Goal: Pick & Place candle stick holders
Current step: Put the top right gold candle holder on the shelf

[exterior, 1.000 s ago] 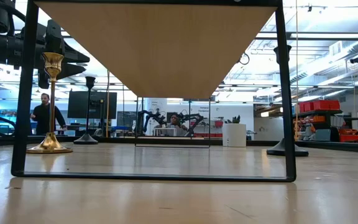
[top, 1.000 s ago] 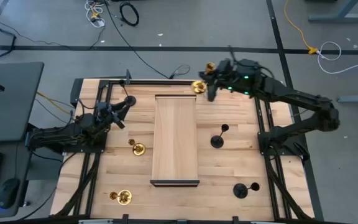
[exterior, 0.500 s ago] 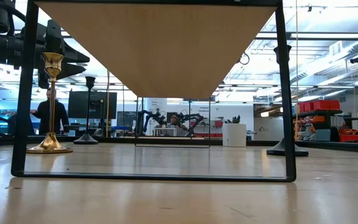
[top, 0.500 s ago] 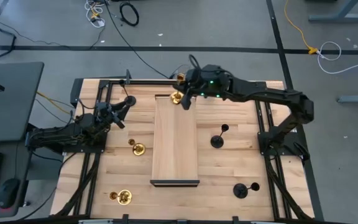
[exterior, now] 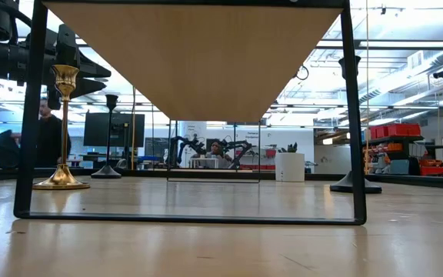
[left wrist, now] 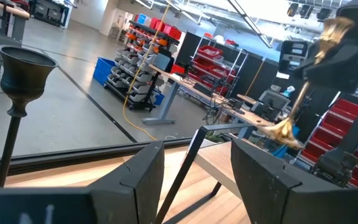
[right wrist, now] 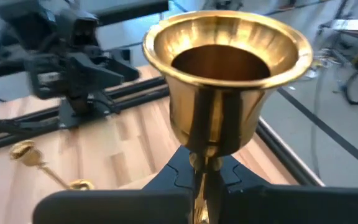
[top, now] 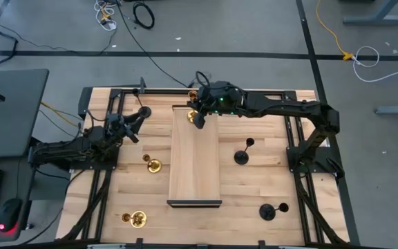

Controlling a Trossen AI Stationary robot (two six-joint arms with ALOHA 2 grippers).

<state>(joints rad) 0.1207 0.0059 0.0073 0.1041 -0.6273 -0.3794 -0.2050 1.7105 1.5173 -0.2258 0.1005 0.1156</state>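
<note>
My right gripper (top: 200,116) is shut on a gold candle stick holder (top: 194,105) above the far end of the raised wooden board (top: 194,155). Its cup (right wrist: 225,68) fills the right wrist view. My left gripper (top: 133,124) waits open at the table's left, next to an upright black holder (top: 144,111), whose cup (left wrist: 23,68) shows in the left wrist view. Two more gold holders (top: 152,164) (top: 135,219) stand on their bases left of the board. Right of it are two more black ones (top: 242,153) (top: 273,209). My right gripper pinches the gold holder's thin stem (right wrist: 199,180) just below the cup, between its two fingers. The holder is lifted clear and tilted, cup (left wrist: 331,28) up and flared base (left wrist: 283,129) lower, as the left wrist view shows.
The board stands on a thin black frame (exterior: 29,115) above the tabletop, down the table's middle. Black rails (top: 185,90) run along the table's far edge and sides. A person (exterior: 48,135) moves in the room behind the table.
My right gripper has carried the gold holder from the far right of the table toward the left and somewhat down, and now stands over the board's far end. It has stayed shut on the holder. The person in the background has walked left.
</note>
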